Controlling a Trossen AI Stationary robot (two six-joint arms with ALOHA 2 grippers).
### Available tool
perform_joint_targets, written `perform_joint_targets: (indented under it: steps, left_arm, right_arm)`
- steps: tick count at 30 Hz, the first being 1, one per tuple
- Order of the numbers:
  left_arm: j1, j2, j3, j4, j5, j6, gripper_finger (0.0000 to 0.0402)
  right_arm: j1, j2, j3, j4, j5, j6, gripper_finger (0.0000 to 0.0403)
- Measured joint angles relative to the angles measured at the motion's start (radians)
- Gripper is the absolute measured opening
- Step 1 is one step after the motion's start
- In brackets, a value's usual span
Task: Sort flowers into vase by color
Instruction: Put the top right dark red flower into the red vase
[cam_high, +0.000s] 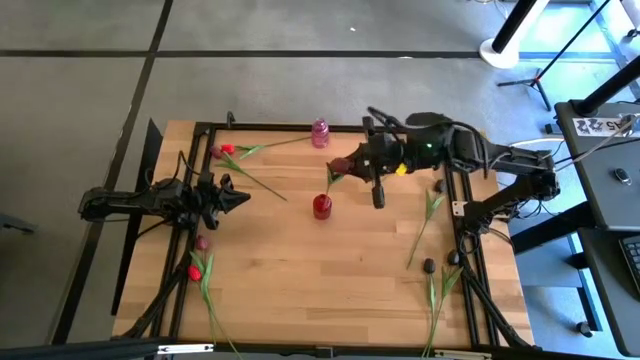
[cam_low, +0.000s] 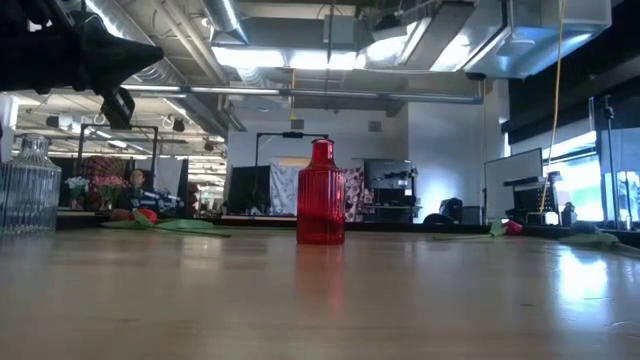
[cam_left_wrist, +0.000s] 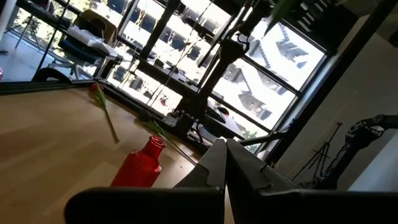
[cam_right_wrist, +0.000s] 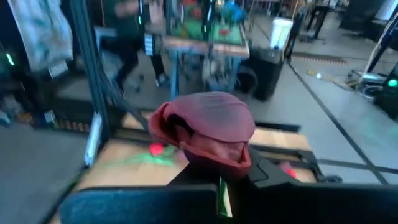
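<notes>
Right gripper (cam_high: 345, 166) held above the bench's middle, near the far edge, fingers pinching a maroon tulip (cam_right_wrist: 205, 134) just under its head, over the red vase (cam_high: 322, 206). Left gripper (cam_high: 240, 197) waited at the left edge, fingers pressed together. Flower judged light, floppy; best pinched on the stem.

Lighting: bright ceiling strips (cam_low: 270, 55), window glare (cam_left_wrist: 186, 56). Right wrist view motion-blurred, possibly soft focus. Tabletop (cam_low: 320, 300) foreground blurred.
</notes>
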Motion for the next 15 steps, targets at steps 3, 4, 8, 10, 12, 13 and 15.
perform_joint_targets:
  steps: [3,4,8,10,12,13,15]
  left_arm:
    - [0.000,0.000,0.000,0.000,0.000,0.000,0.0000]
    - [0.000,0.000,0.000,0.000,0.000,0.000,0.0000]
    - [0.000,0.000,0.000,0.000,0.000,0.000,0.0000]
    - [0.000,0.000,0.000,0.000,0.000,0.000,0.0000]
    - [0.000,0.000,0.000,0.000,0.000,0.000,0.0000]
    - [0.000,0.000,0.000,0.002,0.000,0.000,0.0000]
    - [0.000,0.000,0.000,0.000,0.000,0.000,0.0000]
  right_arm:
    - [0.035,0.007,0.000,0.039,0.128,0.025,0.0003]
    - [0.042,0.013,0.002,0.049,0.178,0.026,0.0003]
    - [0.049,0.036,-0.002,0.042,0.336,0.028,0.0004]
    - [0.040,0.041,-0.003,-0.003,0.351,0.026,0.0004]
    - [0.029,0.058,-0.002,-0.012,0.351,0.037,0.0003]
    - [0.029,0.061,-0.002,-0.025,0.345,0.046,0.0003]
    - [0.029,0.077,-0.003,-0.028,0.345,0.046,0.0003]
